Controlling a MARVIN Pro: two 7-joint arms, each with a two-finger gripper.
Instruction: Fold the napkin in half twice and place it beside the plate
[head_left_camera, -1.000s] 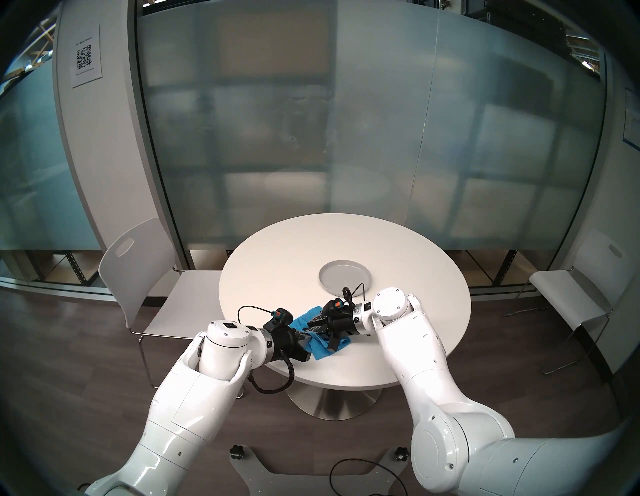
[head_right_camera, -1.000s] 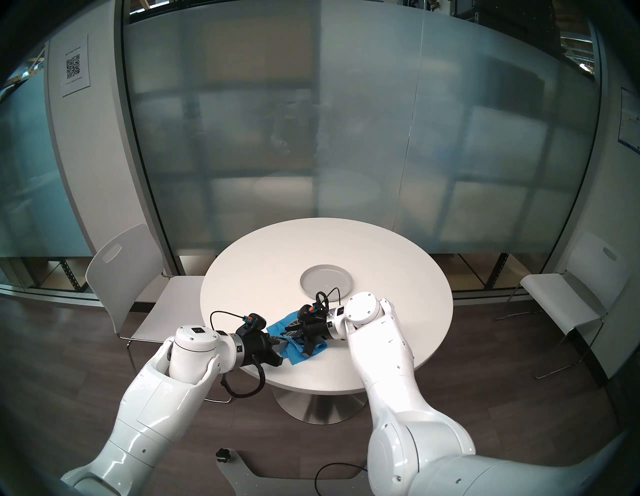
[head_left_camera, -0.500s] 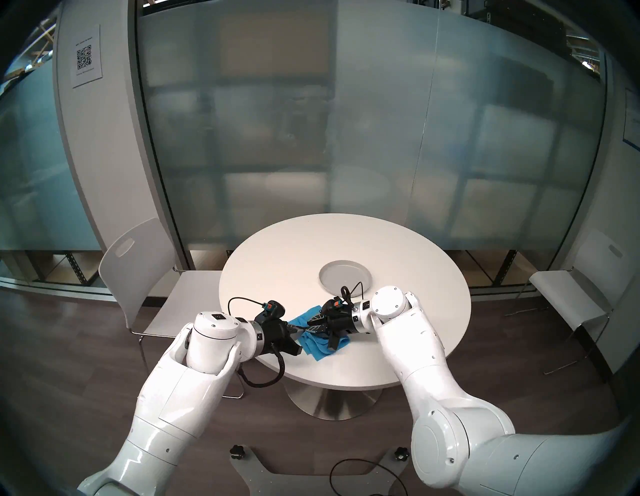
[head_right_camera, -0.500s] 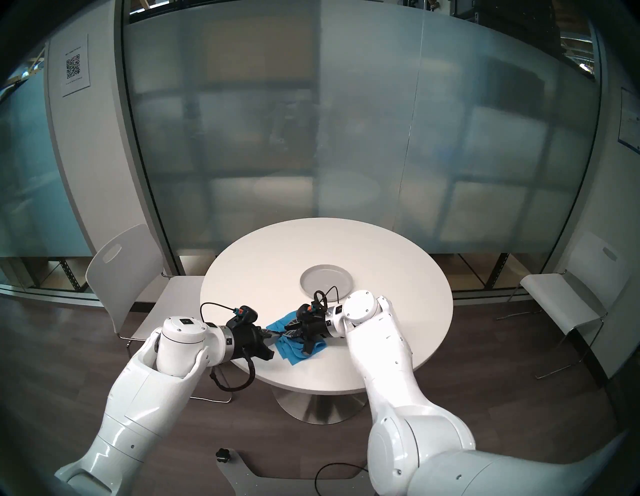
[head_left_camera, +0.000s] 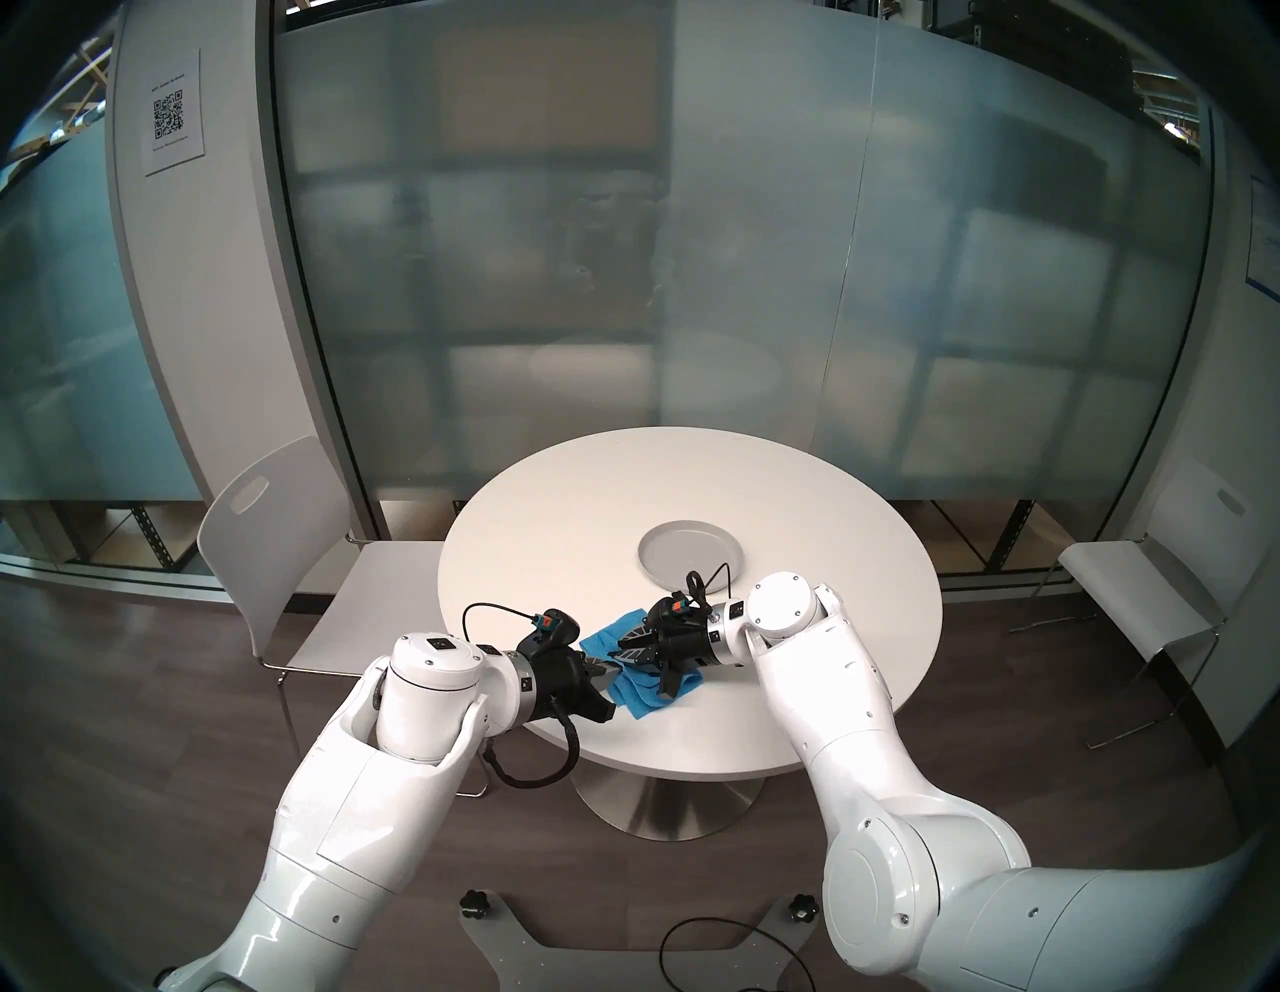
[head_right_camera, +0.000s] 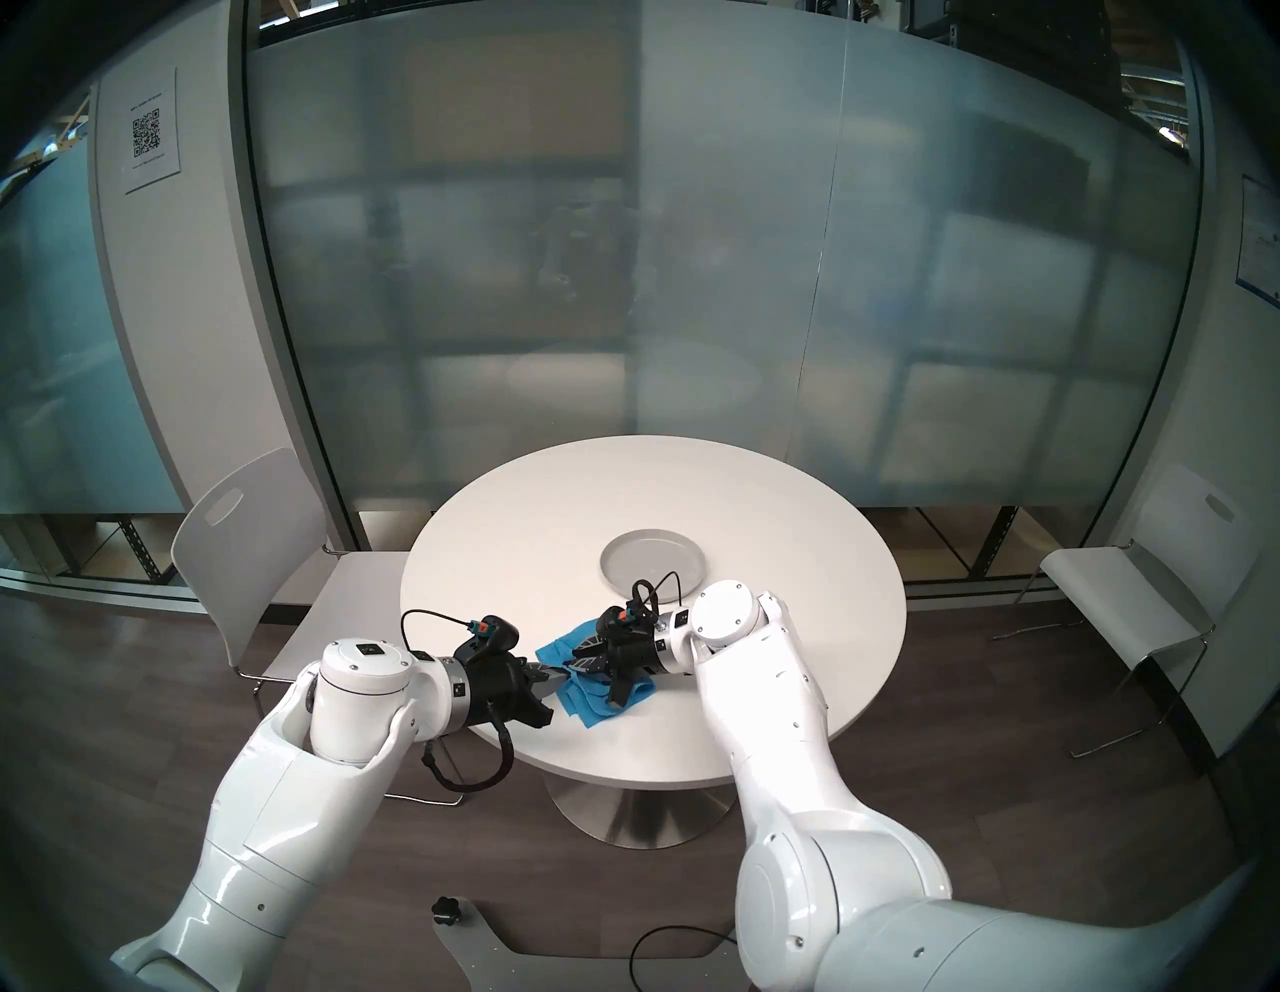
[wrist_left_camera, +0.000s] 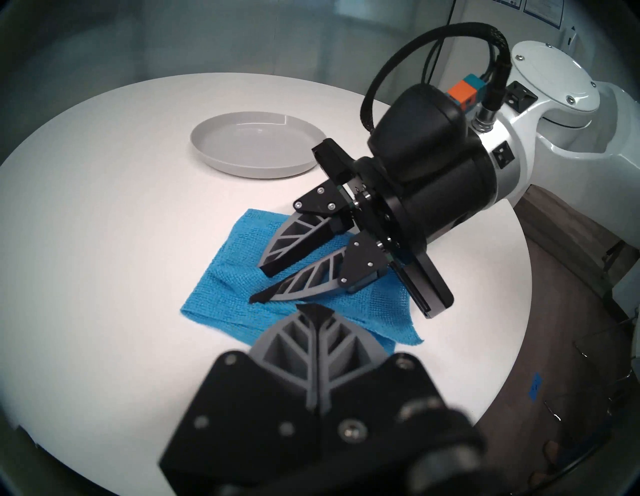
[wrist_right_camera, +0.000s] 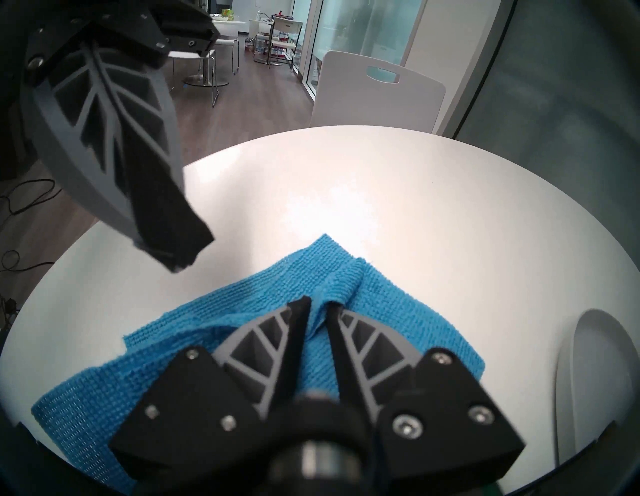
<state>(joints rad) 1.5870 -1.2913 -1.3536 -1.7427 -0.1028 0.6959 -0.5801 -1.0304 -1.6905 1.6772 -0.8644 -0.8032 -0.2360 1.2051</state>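
A: Start from the left. How much room is there around the napkin (head_left_camera: 641, 682)?

B: Left of it, the white round table (head_left_camera: 554, 526) runs bare to its edge, where a white chair (head_left_camera: 277, 547) stands pushed up. The left gripper (wrist_left_camera: 314, 309) hovers just off the napkin's left edge, its fingers pressed together with nothing between them. Beyond the napkin the tabletop is clear up to the light-grey plate (head_left_camera: 690, 554), which sits apart from it, farther back and slightly right. The napkin's near corner lies well inside the table's front edge.

A: And the right gripper (wrist_right_camera: 317, 304)?

B: It is over the napkin's middle, fingers part-way in and pinching a raised ridge of the blue cloth; the rest lies rumpled on the table.

A: Anything different from a second ago?

B: The left gripper has stayed by the napkin's left edge and risen slightly. The right one has held its place, and the napkin's outline looks unchanged.

A: Which way does the napkin run?

B: In the head view its long axis goes diagonally, from the far-left corner to the near-right corner, with the ridge roughly across it.
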